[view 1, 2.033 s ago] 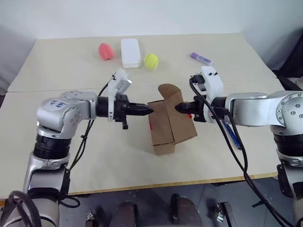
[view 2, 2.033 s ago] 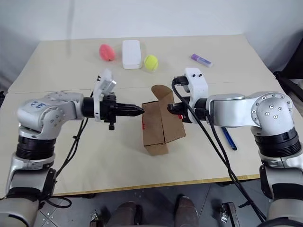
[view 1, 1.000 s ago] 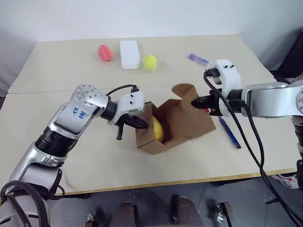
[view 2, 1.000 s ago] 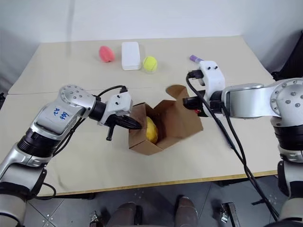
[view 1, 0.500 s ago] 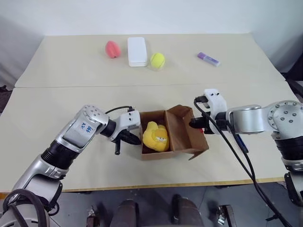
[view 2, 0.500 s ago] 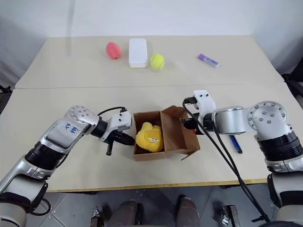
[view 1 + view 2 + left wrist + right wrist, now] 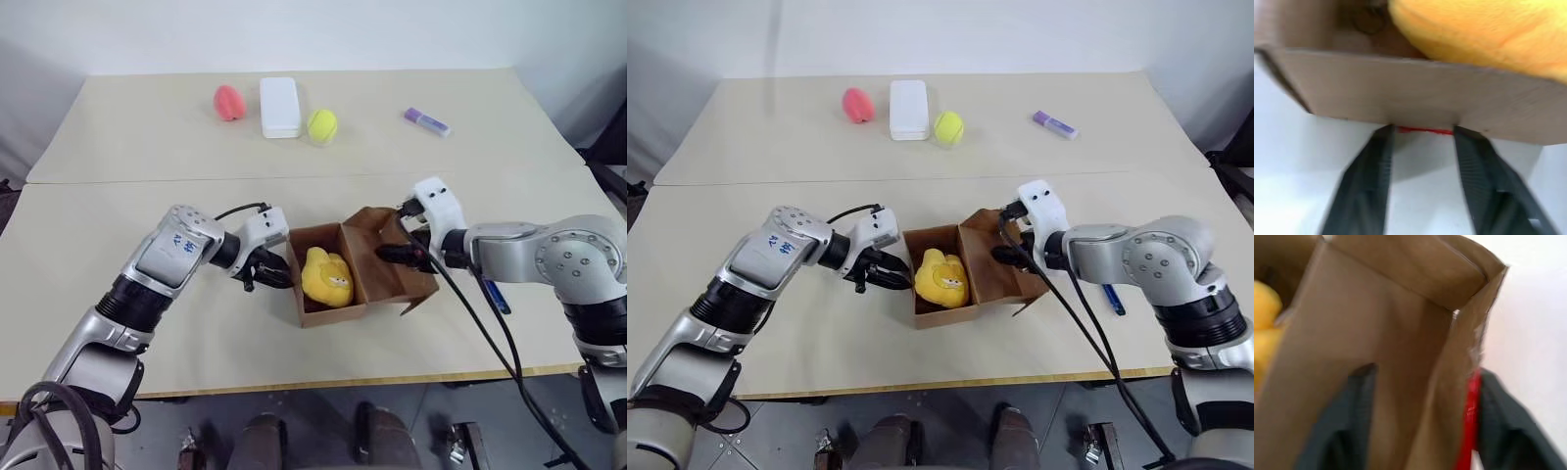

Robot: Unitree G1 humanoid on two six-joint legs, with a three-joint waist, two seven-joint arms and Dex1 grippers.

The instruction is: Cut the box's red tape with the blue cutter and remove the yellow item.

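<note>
- Our left hand (image 7: 890, 277) gapes open at the brown cardboard box (image 7: 991, 279).
- Our right hand (image 7: 1415, 431) straddles its flap, fingers parted.
- A plush, lumpy yellow toy (image 7: 942, 277) sits inside.

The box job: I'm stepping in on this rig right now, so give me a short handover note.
Left gripper: open, fingers at the box's left wall.
Right gripper: open, fingers astride the opened right flap, red tape beside one finger.
The box sits open at table centre; the yellow item lies inside.
The blue cutter lies on the table past the right arm.
Done: tape cut, flaps open.
Left: lift the yellow item out.
</note>
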